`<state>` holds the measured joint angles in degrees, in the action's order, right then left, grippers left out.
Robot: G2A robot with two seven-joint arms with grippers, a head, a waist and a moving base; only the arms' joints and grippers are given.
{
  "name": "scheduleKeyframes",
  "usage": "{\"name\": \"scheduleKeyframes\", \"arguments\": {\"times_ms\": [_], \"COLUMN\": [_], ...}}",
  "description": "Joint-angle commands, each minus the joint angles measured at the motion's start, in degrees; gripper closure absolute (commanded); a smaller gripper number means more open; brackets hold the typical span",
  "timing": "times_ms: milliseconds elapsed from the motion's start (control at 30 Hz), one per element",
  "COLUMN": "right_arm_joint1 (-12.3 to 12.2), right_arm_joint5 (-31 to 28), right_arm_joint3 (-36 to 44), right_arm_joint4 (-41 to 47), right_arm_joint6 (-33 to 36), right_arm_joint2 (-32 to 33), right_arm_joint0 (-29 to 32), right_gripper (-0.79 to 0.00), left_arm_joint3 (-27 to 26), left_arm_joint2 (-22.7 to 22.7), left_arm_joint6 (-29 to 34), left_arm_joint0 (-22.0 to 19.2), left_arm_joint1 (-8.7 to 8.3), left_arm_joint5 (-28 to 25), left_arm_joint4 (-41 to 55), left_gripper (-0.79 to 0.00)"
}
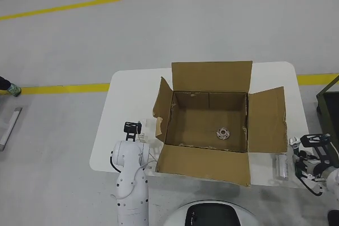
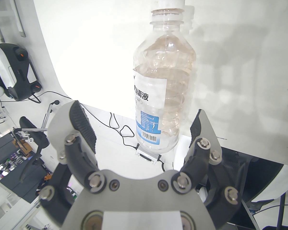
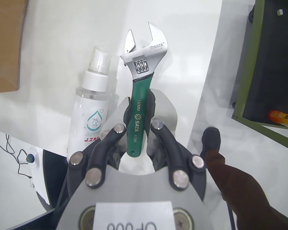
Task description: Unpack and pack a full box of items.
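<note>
An open cardboard box [image 1: 212, 75] stands mid-table with a small metal ring [image 1: 222, 133] on its floor. My left gripper [image 1: 133, 129] is near the table's front-left, left of the box. It is open [image 2: 138, 110], and a clear bottle [image 2: 164, 72] with a white cap sits just beyond the fingers, base toward them. My right gripper [image 1: 312, 140] is at the table's right edge, shut [image 3: 140, 101] on the green handle of an adjustable wrench [image 3: 140, 77]. The wrench's steel head [image 1: 294, 145] points away from the gripper. A small spray bottle [image 3: 91, 106] lies alongside it.
The spray bottle [image 1: 281, 165] lies between the box's right flap and the right gripper. A green cart [image 1: 334, 107] stands right of the table [image 1: 130, 90], with an orange item [image 3: 282, 118] inside. The box flaps spread over much of the tabletop.
</note>
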<state>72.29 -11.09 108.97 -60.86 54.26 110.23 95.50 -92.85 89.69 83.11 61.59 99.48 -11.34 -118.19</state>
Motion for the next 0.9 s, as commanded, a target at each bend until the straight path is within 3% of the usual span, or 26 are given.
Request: {"name": "scheduleKeyframes", "arguments": {"times_ms": [0,133,367,433,667,800,867], "right_arm_joint1": [-0.1,-0.4,-0.8,-0.9,-1.2,-1.4,-1.5], "right_arm_joint5": [0.1,0.0,0.2,0.3,1.7,3.7,5.4], "right_arm_joint3": [-0.5,-1.5,-1.9,-1.8,1.1,5.1,7.7], "right_arm_joint4": [-0.4,-0.8,-0.6,-0.2,3.8,9.3,12.0], "right_arm_joint6": [0.2,0.0,0.1,0.2,0.6,0.7,-0.5], "right_arm_joint2": [-0.4,-1.1,-1.3,-1.2,1.0,5.3,8.7], "right_arm_joint0": [-0.4,-1.0,-1.4,-1.3,-0.6,-0.2,-0.7], "right_gripper": [0.000,0.000,-0.231,-0.259,-0.277,-0.280,-0.246], "left_arm_joint3": [0.0,0.0,0.0,0.0,0.0,0.0,0.0], "left_arm_joint2": [0.0,0.0,0.0,0.0,0.0,0.0,0.0], "left_arm_joint6": [0.0,0.0,0.0,0.0,0.0,0.0,0.0], "left_arm_joint0": [0.0,0.0,0.0,0.0,0.0,0.0,0.0], "left_arm_joint1": [0.00,0.00,0.00,0.00,0.00,0.00,0.00], "left_arm_joint5": [0.0,0.0,0.0,0.0,0.0,0.0,0.0], "left_arm_joint4": [0.0,0.0,0.0,0.0,0.0,0.0,0.0], "left_gripper": [-0.785,-0.785,-0.785,-0.785,-0.785,-0.785,-0.785]}}
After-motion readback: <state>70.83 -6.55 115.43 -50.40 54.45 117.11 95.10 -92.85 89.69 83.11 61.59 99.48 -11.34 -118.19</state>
